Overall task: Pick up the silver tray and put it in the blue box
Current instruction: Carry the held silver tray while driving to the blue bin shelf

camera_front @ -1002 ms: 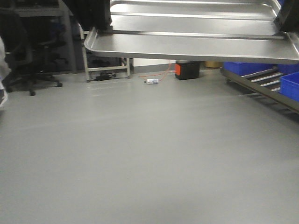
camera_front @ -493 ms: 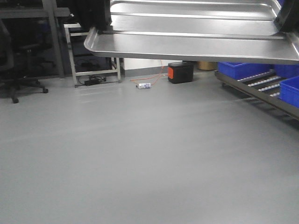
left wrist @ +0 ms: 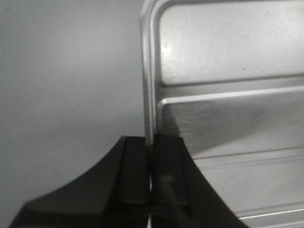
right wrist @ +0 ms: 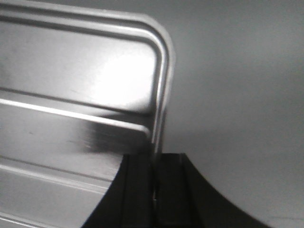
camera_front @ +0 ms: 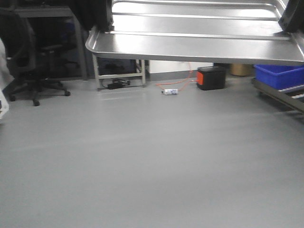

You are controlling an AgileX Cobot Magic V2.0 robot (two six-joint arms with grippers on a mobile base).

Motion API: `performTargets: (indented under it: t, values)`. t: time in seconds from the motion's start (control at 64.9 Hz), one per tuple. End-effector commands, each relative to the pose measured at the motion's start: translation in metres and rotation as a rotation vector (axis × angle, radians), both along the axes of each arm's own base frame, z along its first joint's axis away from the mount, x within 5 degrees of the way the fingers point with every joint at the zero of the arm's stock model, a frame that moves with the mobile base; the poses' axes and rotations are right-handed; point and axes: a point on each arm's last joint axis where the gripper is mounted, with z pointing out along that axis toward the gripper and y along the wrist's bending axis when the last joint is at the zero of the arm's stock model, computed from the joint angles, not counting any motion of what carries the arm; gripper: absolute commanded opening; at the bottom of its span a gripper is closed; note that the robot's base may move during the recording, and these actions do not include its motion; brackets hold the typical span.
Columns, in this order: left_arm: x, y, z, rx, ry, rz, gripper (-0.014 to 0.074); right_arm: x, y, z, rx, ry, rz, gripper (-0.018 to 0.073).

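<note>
I hold the silver tray [camera_front: 190, 45] up in the air between both grippers, high over the grey floor; its raised ribs run across its shiny base. My left gripper [camera_front: 104, 26] is shut on the tray's left rim, and the left wrist view shows its jaws [left wrist: 151, 142] pinching the rolled rim of the tray [left wrist: 228, 118]. My right gripper [camera_front: 290, 19] is shut on the right rim, with its jaws [right wrist: 156, 159] closed on the rim of the tray [right wrist: 71, 95]. A blue box [camera_front: 279, 76] stands far right on a roller rack.
A black office chair [camera_front: 28, 52] stands at the left. A metal table frame [camera_front: 121, 71] stands at the back wall. A black and orange case [camera_front: 211, 77], an orange cable and a small can [camera_front: 170, 91] lie on the floor. The roller rack [camera_front: 280, 95] runs along the right.
The room behind the tray has slid to the right in the front view; the chair has come back into view and less of the blue boxes shows. The tray stays gripped at both ends.
</note>
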Motion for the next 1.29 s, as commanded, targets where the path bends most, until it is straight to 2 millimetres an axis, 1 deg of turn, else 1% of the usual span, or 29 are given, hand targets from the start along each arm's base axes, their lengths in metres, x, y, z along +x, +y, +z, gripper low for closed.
performTargets:
  t: [0.0, 1.279]
  values:
    - [-0.0083, 0.0100, 0.0221, -0.008, -0.065, -0.020, -0.0105, 0.0012, -0.0041, 0.0204, -0.010, -0.129, 0.005, 0.0058]
    - [-0.0084, 0.0099, 0.0220, -0.009, -0.063, -0.020, -0.0105, 0.0015, -0.0040, 0.0201, -0.010, -0.128, 0.005, 0.0058]
